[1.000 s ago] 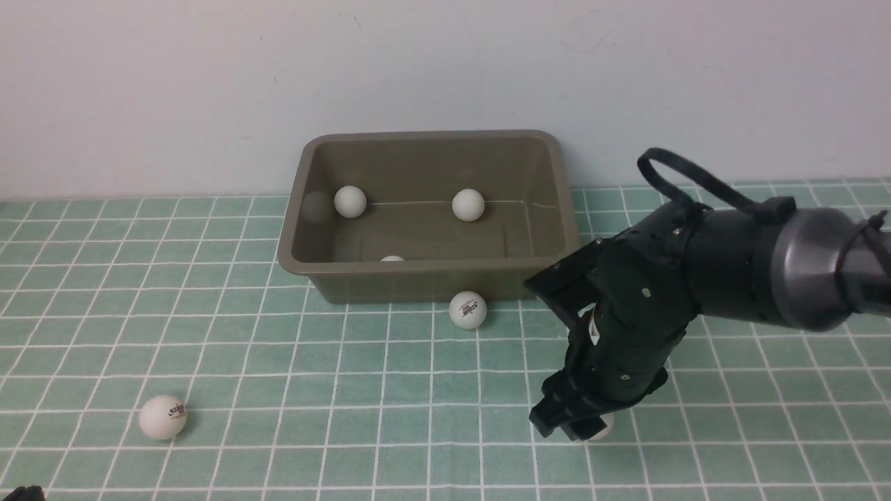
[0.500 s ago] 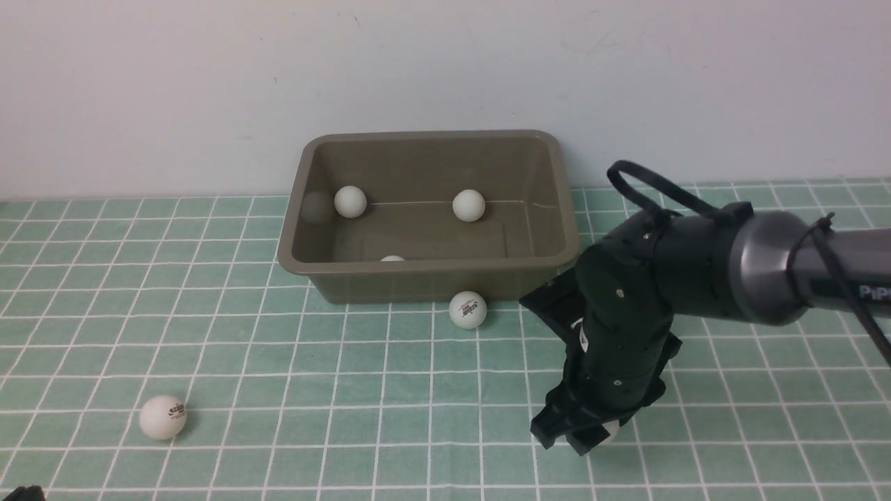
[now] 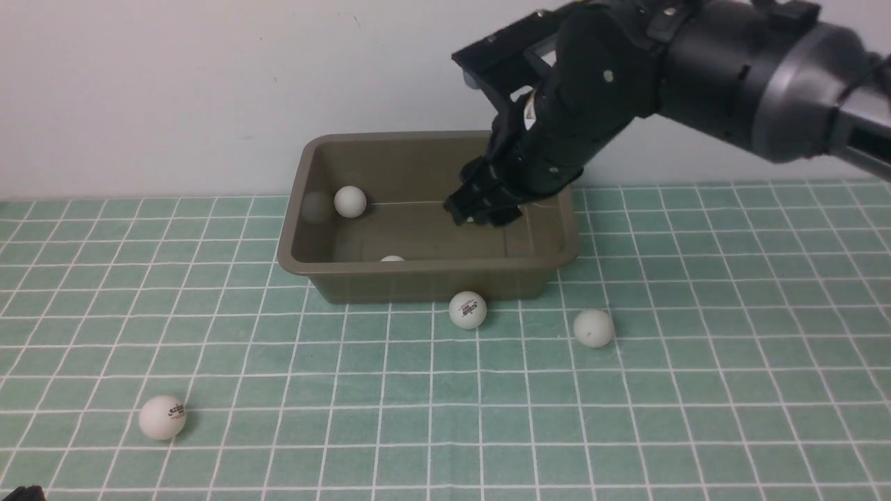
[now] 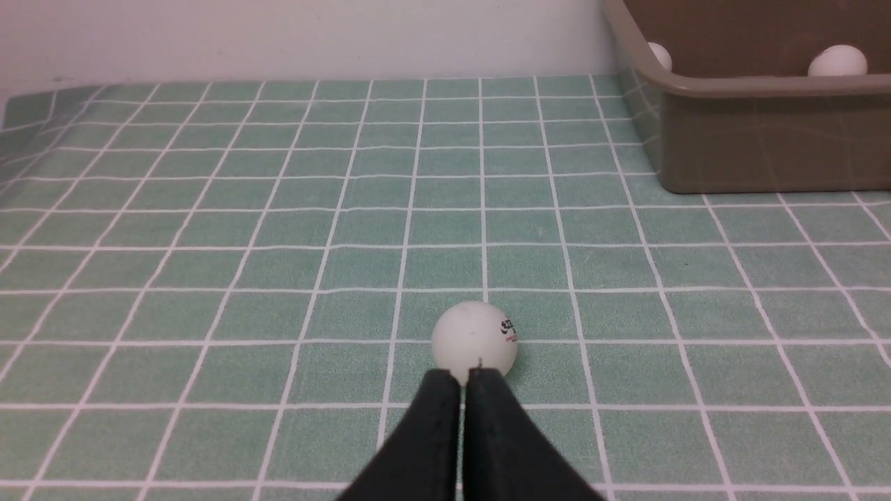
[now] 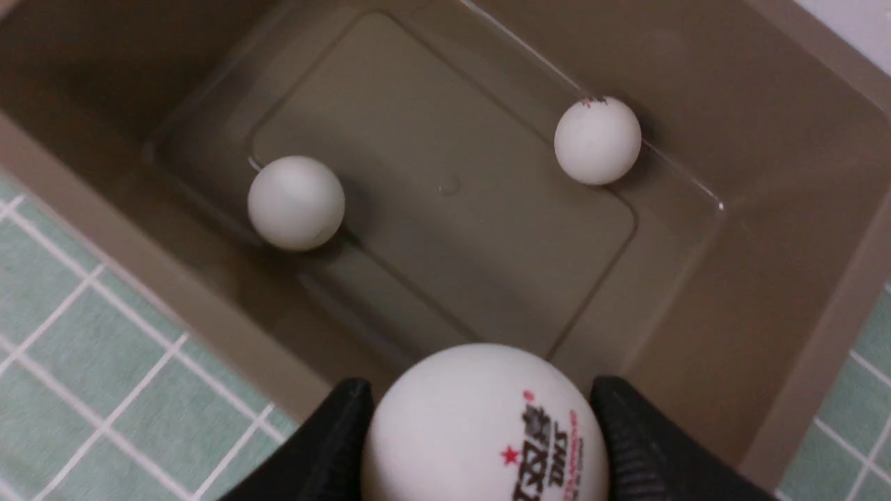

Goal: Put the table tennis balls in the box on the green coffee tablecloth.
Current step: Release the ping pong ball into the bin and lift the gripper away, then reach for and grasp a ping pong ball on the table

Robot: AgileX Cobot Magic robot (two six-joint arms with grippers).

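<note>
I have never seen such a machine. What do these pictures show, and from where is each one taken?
It is a robot with two arms. The front view looks forward from between them; the other two come from cameras on its wrists. On the green gridded cloth stand a brown box with balls inside and, outside it, three white balls: left, near the box and right. The right gripper holds another ball over the box. The left gripper is shut.
</note>
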